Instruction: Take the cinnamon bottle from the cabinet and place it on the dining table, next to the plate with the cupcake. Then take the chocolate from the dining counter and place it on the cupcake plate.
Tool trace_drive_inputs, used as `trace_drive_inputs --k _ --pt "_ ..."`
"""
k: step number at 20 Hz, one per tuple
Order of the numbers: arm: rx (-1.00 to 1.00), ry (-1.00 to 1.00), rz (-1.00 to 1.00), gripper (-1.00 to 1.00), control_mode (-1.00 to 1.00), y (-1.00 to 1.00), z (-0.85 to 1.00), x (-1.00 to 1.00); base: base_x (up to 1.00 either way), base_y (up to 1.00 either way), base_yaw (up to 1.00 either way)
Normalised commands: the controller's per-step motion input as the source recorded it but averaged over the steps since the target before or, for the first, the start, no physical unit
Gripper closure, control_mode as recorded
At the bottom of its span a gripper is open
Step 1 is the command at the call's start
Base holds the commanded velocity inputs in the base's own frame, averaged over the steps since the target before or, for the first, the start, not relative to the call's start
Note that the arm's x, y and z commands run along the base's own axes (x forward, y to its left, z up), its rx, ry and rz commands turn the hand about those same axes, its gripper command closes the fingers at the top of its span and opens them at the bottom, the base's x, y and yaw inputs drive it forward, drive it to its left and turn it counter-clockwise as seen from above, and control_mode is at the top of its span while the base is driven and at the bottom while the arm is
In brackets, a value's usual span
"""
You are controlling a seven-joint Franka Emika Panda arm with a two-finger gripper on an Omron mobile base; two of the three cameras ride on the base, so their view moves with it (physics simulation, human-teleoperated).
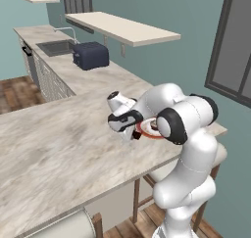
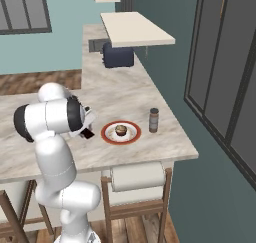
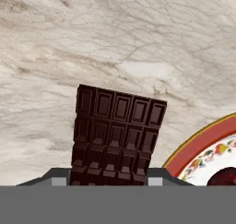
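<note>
Gripper is clamped on the chocolate, held just above the dining table w/ the bar angled up betw. the tips. Plate is seen just beside it, cupcake sat at its centre. Cinnamon bottle is stood upright near the plate's far side, on the same countertop.

Chocolate: dark segmented bar, just beside the red-rimmed plate. Cupcake: centred on plate. Cinnamon bottle: upright, near plate on dining table.
</note>
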Motion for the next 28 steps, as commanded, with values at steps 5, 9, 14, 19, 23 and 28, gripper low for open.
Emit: trace_drive_inputs --k 5,9,14,19,23,28 --pt "0.00 0.00 0.00 1.00 -1.00 -0.26 0.19 0.21 0.00 0.00 0.00" --pt "0.00 0.00 -0.03 1.00 -1.00 -0.32 0.01 0.29 0.00 0.00 0.00" --pt "0.00 0.00 -0.11 1.00 -1.00 -0.38 -0.03 0.22 0.00 0.00 0.00" --pt "0.00 0.00 -0.20 1.00 -1.00 -0.19 -0.05 0.23 0.00 0.00 0.00" --pt "0.00 0.00 -0.16 1.00 -1.00 -0.12 -0.08 0.23 0.00 0.00 0.00" --pt "0.00 0.00 -0.13 1.00 -1.00 -0.09 -0.15 0.05 0.00 0.00 0.00"
